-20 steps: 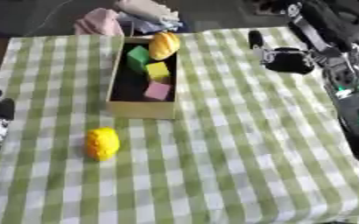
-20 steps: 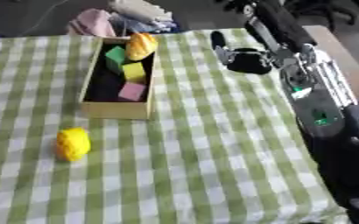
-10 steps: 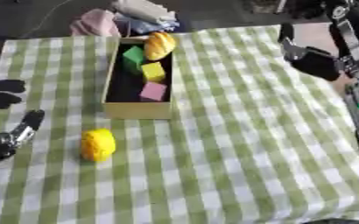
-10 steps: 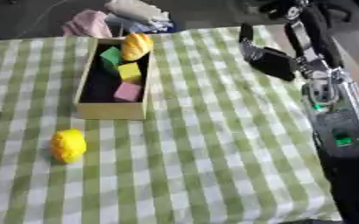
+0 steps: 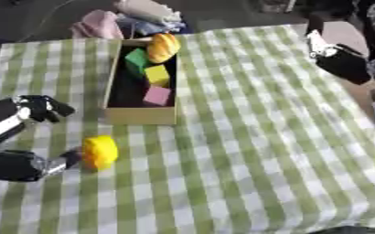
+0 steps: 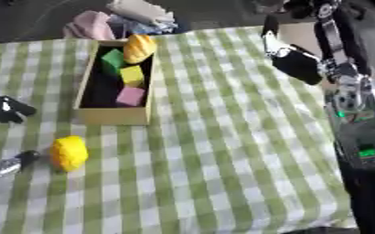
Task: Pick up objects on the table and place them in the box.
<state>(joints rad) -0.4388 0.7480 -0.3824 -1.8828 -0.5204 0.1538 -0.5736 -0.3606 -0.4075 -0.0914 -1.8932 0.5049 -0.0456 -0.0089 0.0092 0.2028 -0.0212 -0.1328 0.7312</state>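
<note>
We note a black left robot hand (image 5: 27, 114) with silver-white forearm shell, a black right robot hand (image 6: 296, 64) with white patch, and green indicator lights on the right arm.

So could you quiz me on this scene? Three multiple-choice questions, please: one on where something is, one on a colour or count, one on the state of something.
1. Where is the yellow object that lies outside the box?
A. on the cloth, nearer than the box, towards the left
B. inside the box
C. at the table's far right corner

2. What colour is the block nearest the box's front wall?
A. blue
B. pink
C. white

3. What is the left hand doing?
A. lifting the box
B. resting at the far right edge
C. flanking the yellow object, thumb and fingers apart

Answers:
1 A: the yellow object sits on the checked cloth before the box.
2 B: the pink block lies closest to that wall.
3 C: the left hand is spread, a fingertip beside the object, nothing lifted.
</note>
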